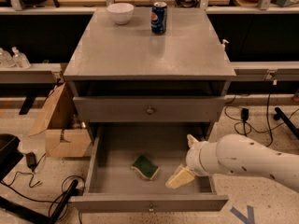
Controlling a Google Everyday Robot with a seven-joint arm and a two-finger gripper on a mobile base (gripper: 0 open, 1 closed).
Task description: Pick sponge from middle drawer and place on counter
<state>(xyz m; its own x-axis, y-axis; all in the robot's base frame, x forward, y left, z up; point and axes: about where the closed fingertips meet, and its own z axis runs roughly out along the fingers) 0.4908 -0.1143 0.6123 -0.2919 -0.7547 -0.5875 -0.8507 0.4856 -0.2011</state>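
Observation:
The sponge (145, 167), dark green face up with a pale yellow edge, lies flat in the front middle of the open drawer (117, 146), a grey tray pulled out at the cabinet's base. My gripper (180, 161) hangs over the drawer's right part, just right of the sponge and apart from it. Its two pale fingers are spread and hold nothing. The white arm reaches in from the right. The grey counter (149, 48) is the cabinet's top.
A white bowl (120, 12) and a blue Pepsi can (159, 17) stand at the counter's back edge. The taller drawer front with a round knob (149, 109) is shut above the open drawer. A cardboard box (60, 125) stands left of the cabinet. Cables lie on the floor.

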